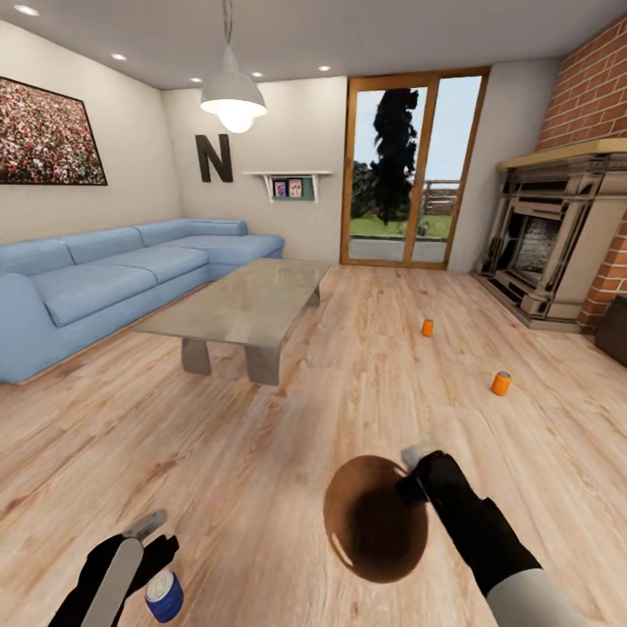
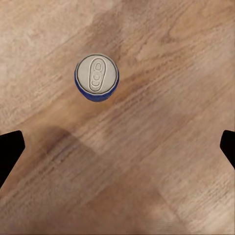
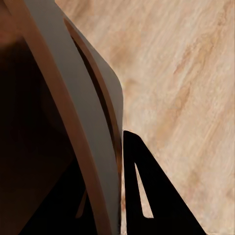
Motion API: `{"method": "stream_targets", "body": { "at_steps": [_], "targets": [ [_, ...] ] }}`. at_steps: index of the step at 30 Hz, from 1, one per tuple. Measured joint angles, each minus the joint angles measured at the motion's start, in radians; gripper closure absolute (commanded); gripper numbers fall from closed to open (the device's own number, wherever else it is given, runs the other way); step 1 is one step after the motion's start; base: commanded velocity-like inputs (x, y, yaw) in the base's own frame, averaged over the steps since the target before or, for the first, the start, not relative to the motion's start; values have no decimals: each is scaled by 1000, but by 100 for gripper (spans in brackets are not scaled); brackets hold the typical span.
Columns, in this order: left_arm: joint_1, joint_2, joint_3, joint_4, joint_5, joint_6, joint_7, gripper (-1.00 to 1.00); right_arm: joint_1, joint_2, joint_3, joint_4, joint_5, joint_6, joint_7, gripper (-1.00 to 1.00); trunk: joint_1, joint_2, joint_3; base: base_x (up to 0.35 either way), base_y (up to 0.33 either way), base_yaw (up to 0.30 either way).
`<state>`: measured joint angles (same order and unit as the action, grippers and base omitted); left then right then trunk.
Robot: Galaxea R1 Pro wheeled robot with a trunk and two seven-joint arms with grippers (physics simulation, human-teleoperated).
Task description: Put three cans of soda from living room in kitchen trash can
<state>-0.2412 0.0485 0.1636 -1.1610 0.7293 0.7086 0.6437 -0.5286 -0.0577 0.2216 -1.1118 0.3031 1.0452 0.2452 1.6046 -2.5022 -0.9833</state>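
The blue soda can (image 1: pixel 164 596) stands upright on the wood floor just below my left gripper (image 1: pixel 146 550). In the left wrist view its silver top (image 2: pixel 97 77) faces the camera, and the gripper (image 2: pixel 117 144) hangs above it, open, fingers wide apart and off the can. Two orange soda cans (image 1: pixel 427 327) (image 1: pixel 501 383) stand farther off on the floor to the right. My right gripper (image 1: pixel 412 477) is shut on the rim of the trash can (image 1: pixel 376 521), whose brown inside faces the head camera. The rim (image 3: pixel 83 122) runs beside a dark finger (image 3: pixel 152 196). The kitchen is out of view.
A glass-topped coffee table (image 1: pixel 248 309) stands ahead to the left, with a blue sofa (image 1: pixel 104 283) behind it along the wall. A brick fireplace (image 1: pixel 549 252) is at the right, and a glass door (image 1: pixel 409 170) at the back. Open wood floor (image 1: pixel 287 435) lies between.
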Motion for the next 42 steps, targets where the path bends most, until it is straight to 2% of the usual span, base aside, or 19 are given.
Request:
{"method": "stream_targets", "body": {
  "at_steps": [2, 3, 4, 5, 6, 7, 8, 9, 10, 13, 14, 18, 22, 27, 28, 32, 38, 40, 42],
  "targets": [
    [1, -1, 0, -1, -1, 0, 2, -100, -1, 1, -2, 95, -225, 0, 0, 100, 0, 0, 0, 0, 89, 0],
    [1, -1, -1, -1, -1, -1, 2, -100, -1, 2, -3, 129, -312, 1, 16, 100, 0, 0, 0, 0, 45, 0],
    [1, -1, -1, 0, -1, -1, 3, -100, -2, 2, -4, 132, -312, 1, 58, 100, 0, 0, 0, 0, 29, 0],
    [1, -1, -1, 0, -1, 0, 3, -100, -2, 2, -4, 110, -315, 1, 38, 100, 0, 0, 0, 0, 18, 0],
    [2, -2, -1, 0, -1, 0, 1, -100, -3, 1, -9, 63, -278, 2, 4, 100, 0, 0, 0, 0, 15, 0],
    [2, -2, -1, 0, -1, 0, -1, -100, -4, 1, -14, 7, -198, -3, -5, 100, 0, 0, 0, 0, 9, 0],
    [2, -2, -1, 0, -2, 0, -4, -100, -5, 1, -28, -3, -190, -11, -39, 100, 0, 0, 0, 0, 5, 0],
    [2, -2, -2, -1, -4, -2, -6, -100, -5, 1, -58, 12, -168, -5, -11, 100, 0, 0, 0, 0, 4, 0],
    [2, -3, -2, -1, -4, -3, -7, -100, -5, 1, -67, 25, -181, -4, 3, 100, 0, 0, 0, 10, 2, 0],
    [2, -4, -3, 1, -5, -7, -12, -100, -5, 1, -91, 16, -282, 2, 14, 100, 0, 0, 0, 140, 1, 0],
    [2, -2, -8, 10, -7, -9, -24, -100, -5, 1, -97, 17, -281, 2, 15, 100, 0, 0, 0, 260, 1, 0],
    [1, 3, -16, 58, -10, -12, -56, -100, -5, 1, -104, 18, -197, -3, 12, 100, 0, 0, 0, 253, 0, 0],
    [-1, 5, -18, 88, -12, -14, -72, -100, -9, -4, -107, 18, -259, 2, 26, 100, 0, 0, 0, 82, 0, 0],
    [-24, 12, -21, 144, -22, -23, -109, -100, -65, -30, -113, 101, -257, -1, 133, 100, 0, 0, 0, 15, 0, 0],
    [-32, 26, -23, 159, -67, -24, -126, -100, -83, -36, -114, 138, -259, -1, 167, 100, 0, 0, 0, 3, 0, 0],
    [-39, 44, -18, 199, -150, -27, -187, -100, -94, -39, -114, 162, -259, -2, 189, 100, 0, 0, -4, 1, 0, 0],
    [-67, 71, -19, 239, -168, -25, -241, -100, -97, -44, -116, 136, -255, -4, 204, 100, 3, -2, -27, 0, 0, 0],
    [-87, 77, -21, 281, -171, -27, -259, -100, -98, -52, -116, 127, -273, 0, 218, 100, 4, -2, -35, 0, 0, 0],
    [-138, 83, -23, 378, -198, -42, -277, -100, -97, -68, -111, 106, -244, -7, 270, 100, 5, -3, -42, 0, 0, 0]
  ]
}}
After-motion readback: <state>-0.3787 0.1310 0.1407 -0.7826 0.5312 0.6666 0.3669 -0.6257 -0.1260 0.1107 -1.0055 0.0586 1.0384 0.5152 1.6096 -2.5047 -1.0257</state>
